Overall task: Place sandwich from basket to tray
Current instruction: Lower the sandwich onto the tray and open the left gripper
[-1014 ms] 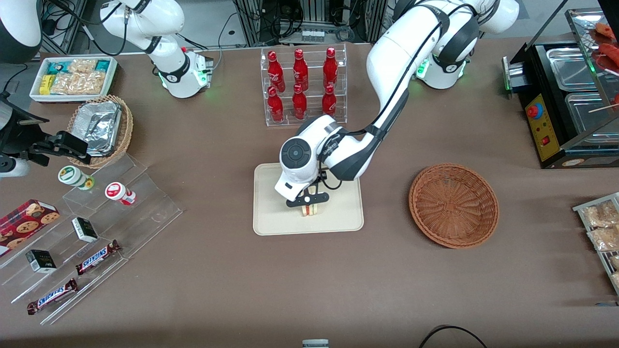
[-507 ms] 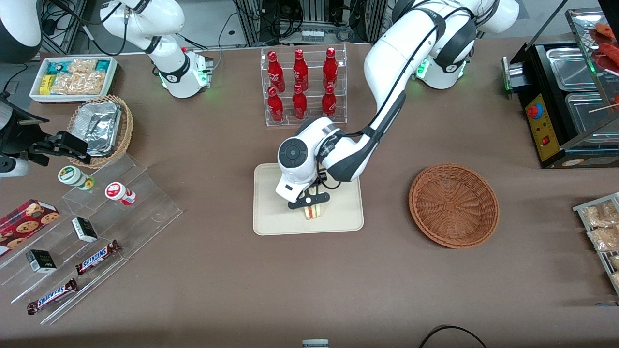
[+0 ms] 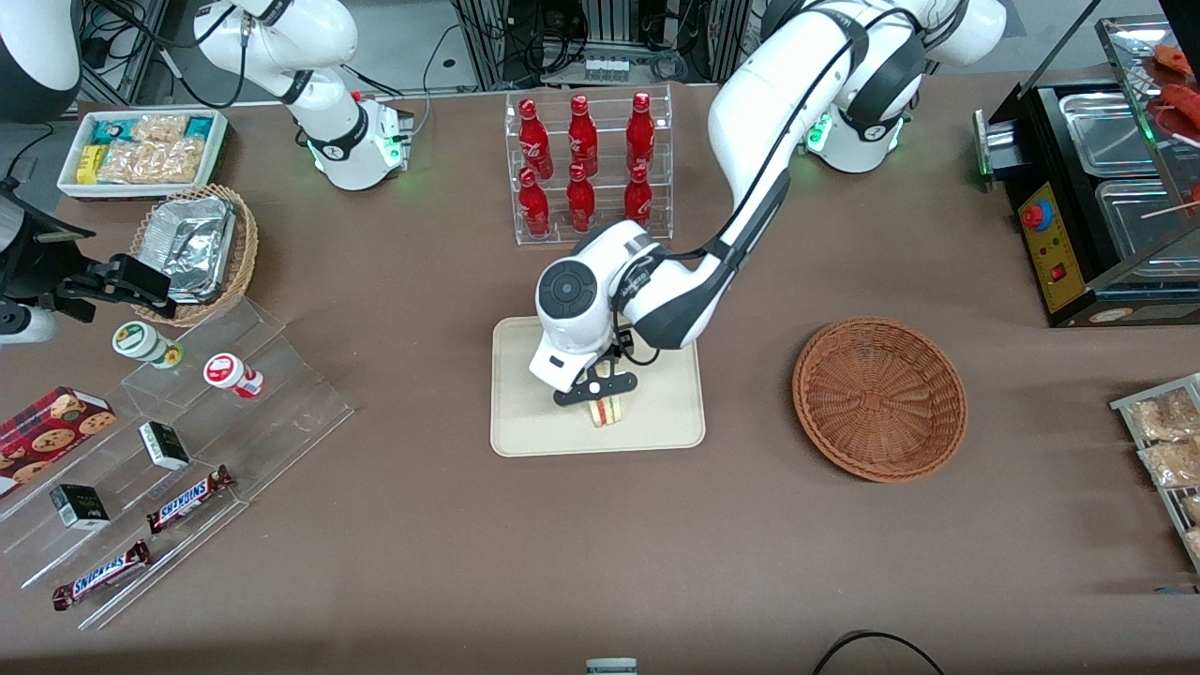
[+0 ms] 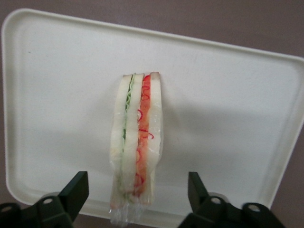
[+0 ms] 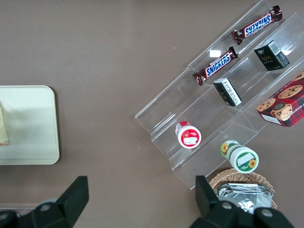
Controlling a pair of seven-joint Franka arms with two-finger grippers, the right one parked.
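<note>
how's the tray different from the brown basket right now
The tray is flat, rectangular and cream-beige with a low rim; the basket is round, woven and reddish-brown with sloping sides. The tray holds the sandwich, standing on edge with its filling showing; the basket holds nothing. The gripper hangs open over the tray, its fingers either side of the sandwich and apart from it; nothing is over the basket. Both rest on the brown table.
</note>
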